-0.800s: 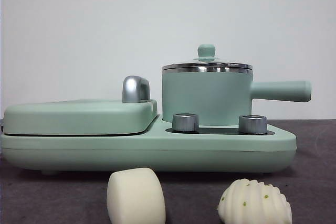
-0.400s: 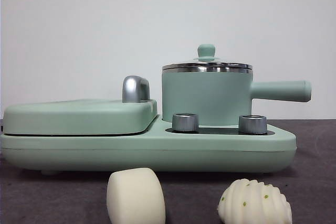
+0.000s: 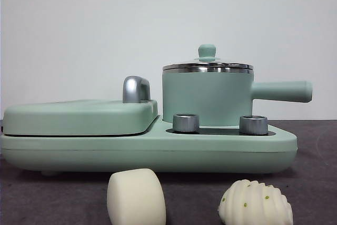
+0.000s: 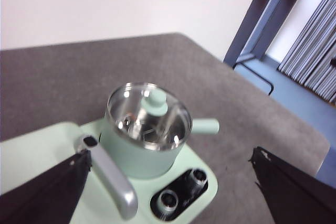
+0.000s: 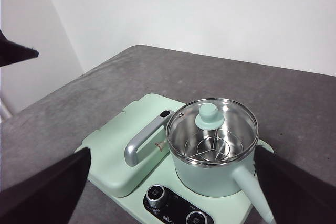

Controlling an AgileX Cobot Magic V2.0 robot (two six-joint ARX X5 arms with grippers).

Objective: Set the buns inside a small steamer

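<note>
The small steamer (image 3: 207, 96), a mint-green pot with a side handle, stands on the right half of the green cooker base, its glass lid (image 3: 207, 67) on. Two cream-white buns lie on the table in front of the cooker: a smooth drum-shaped one (image 3: 136, 197) and a ridged, green-specked one (image 3: 255, 204). Neither arm shows in the front view. My left gripper (image 4: 172, 155) hangs open high above the steamer (image 4: 147, 129). My right gripper (image 5: 172, 151) is likewise open high above the steamer (image 5: 212, 140). Nothing is held. Both wrist views miss the buns.
A flat green lidded griddle (image 3: 79, 117) with a chrome handle (image 3: 136, 89) fills the cooker's left half. Two chrome knobs (image 3: 186, 123) sit at the base's front. A black tip (image 5: 16, 51) shows at the edge of the right wrist view. The dark grey table (image 3: 316, 183) borders a white wall.
</note>
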